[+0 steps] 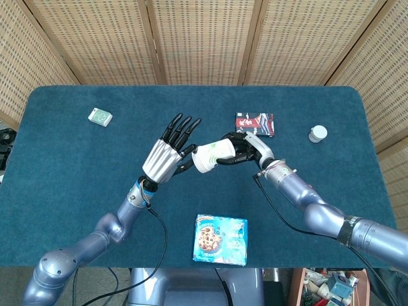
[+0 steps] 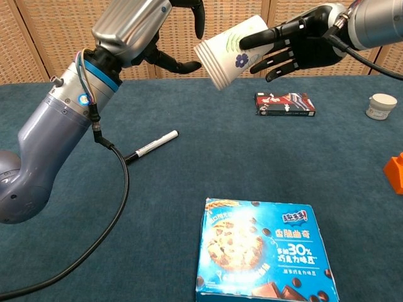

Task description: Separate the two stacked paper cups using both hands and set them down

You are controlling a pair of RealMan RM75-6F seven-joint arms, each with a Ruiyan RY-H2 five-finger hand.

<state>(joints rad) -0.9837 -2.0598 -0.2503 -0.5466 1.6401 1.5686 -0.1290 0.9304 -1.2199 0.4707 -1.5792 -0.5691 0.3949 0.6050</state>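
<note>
— What sits at the far left of the table (image 1: 76, 185)?

— A small green card pack (image 1: 100, 116) lies flat on the blue cloth near the back left corner. In the chest view a white marker (image 2: 150, 146) with a black cap lies on the cloth under the left arm.

— And the left hand (image 1: 167, 153)?

— It is raised above the table, silver back upward, its dark fingers (image 1: 182, 126) spread and reaching toward the cups. In the chest view the thumb and a curled finger sit right at the rim of the stacked paper cups (image 2: 227, 50); I cannot tell whether they touch it. The hand holds nothing.

— Where are the cups?

— In the air over the middle of the table, between the two hands. They lie tilted, mouth toward the left hand and base toward the right. They are white with green stripes and a blue flower; several rim edges show at the mouth.

— Who holds them?

— The right hand (image 1: 245, 148) grips them near the base, its black fingers wrapped around the wall.

— What else is there?

— A blue cookie box (image 1: 220, 238) lies at the front edge. Behind the right hand lies a dark red-patterned box (image 1: 255, 123). A small white jar (image 1: 317, 133) stands well to the right, and the chest view shows an orange object (image 2: 395, 173) at its right border.
</note>
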